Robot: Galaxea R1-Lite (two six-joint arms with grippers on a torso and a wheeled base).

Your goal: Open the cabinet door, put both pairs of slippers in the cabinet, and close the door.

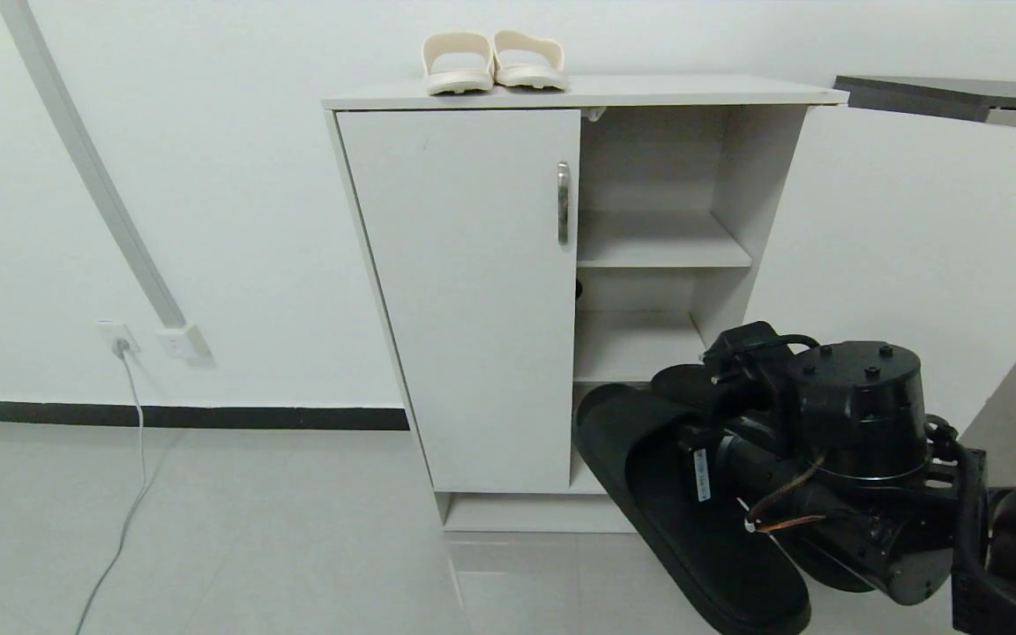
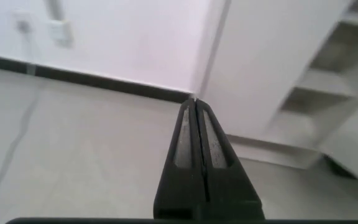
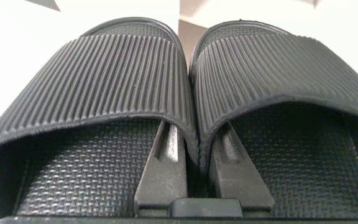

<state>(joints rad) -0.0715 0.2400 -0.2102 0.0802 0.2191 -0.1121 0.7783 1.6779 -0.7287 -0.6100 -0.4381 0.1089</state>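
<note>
White cabinet [image 1: 464,300] with a silver handle [image 1: 564,203]; cream slippers [image 1: 495,62]. The black slippers [image 1: 684,511] have ribbed straps and criss-cross textured insoles. A black stripe [image 1: 173,414] crosses the white wall [image 1: 208,176] above pale grey floor [image 1: 296,547].

- My right pincer [image 3: 194,140] pinches the ribbed black slippers [image 1: 684,503] side by side, tilted.
- Cream slippers [image 1: 495,62] sit atop the cabinet [image 1: 693,89], above it.
- Right door [image 1: 914,247] stands open beside it.
</note>
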